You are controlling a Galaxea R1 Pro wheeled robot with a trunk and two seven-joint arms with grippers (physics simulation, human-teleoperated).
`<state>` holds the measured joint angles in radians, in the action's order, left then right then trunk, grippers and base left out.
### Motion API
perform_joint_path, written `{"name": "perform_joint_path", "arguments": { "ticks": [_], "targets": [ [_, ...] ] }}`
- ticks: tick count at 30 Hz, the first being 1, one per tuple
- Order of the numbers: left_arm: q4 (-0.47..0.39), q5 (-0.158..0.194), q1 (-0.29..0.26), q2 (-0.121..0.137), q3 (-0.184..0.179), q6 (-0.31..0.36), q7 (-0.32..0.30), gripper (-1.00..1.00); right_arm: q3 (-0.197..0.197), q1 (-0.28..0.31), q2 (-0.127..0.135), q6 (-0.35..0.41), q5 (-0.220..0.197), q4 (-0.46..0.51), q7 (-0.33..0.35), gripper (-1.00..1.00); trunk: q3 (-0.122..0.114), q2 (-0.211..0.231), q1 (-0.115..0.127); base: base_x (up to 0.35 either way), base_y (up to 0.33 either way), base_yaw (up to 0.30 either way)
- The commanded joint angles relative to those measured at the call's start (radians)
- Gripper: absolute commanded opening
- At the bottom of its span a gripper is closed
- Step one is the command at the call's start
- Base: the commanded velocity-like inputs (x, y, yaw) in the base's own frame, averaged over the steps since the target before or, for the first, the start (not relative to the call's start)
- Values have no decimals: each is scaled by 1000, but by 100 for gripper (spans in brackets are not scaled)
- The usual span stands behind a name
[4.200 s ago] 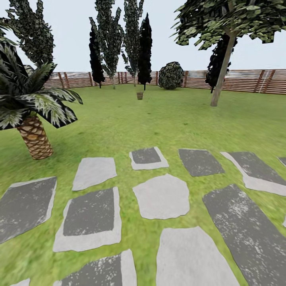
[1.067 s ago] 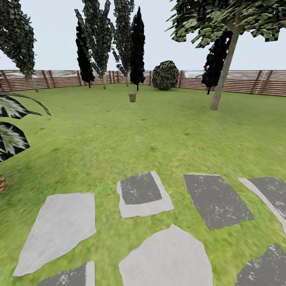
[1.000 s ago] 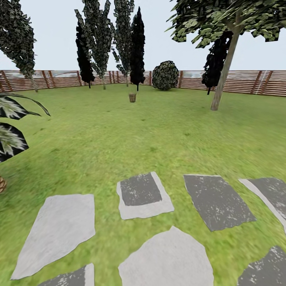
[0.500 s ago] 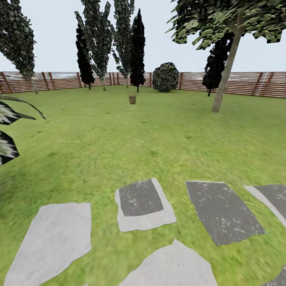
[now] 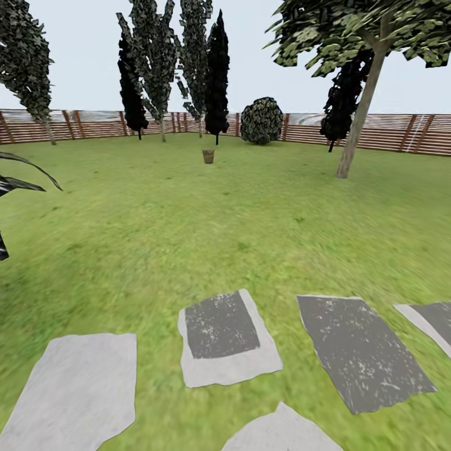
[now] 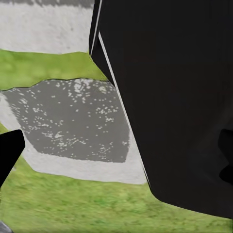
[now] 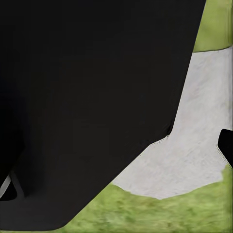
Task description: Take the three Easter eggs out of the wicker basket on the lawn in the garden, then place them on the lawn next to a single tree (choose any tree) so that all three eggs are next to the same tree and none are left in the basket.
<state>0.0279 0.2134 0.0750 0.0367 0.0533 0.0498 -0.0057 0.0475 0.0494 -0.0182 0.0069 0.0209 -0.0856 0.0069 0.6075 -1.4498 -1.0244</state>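
Head view: robot en route over paving stones, basket (image 5: pixel 208 156) far ahead on the lawn (image 5: pixel 188 207).

The wicker basket stands upright mid-lawn, well short of the slatted fence (image 5: pixel 401 133) and roughly in line w/ the dark narrow trees behind it; eggs too small/hidden to tell, presumably inside. The thick-trunked tree (image 5: pixel 358 119) rises to the basket's right, well apart from it, a likely drop spot since it is the nearest proper trunk. Stepping stones (image 5: pixel 222 335) lie in the foreground, so approach is judged early stage, nothing grasped yet. Wrist views show a dark robot body part close up, w/ stone and grass beyond: arms seem tucked low for travel. Pincer state, both arms: cannot tell; only dark slivers at the frame edges, nothing seen held.
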Motion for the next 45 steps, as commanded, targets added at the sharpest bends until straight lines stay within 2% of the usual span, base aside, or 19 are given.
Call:
{"name": "perform_joint_path", "arguments": {
  "ticks": [1,45],
  "targets": [
    [-1,4,0,0,5,4,-1,100,5,1,0,1,2,-2,1,100,1,0,-1,317,0,0],
    [-1,4,0,0,5,4,0,100,5,1,0,1,2,-2,1,100,1,0,-1,317,0,0]
  ]
}}
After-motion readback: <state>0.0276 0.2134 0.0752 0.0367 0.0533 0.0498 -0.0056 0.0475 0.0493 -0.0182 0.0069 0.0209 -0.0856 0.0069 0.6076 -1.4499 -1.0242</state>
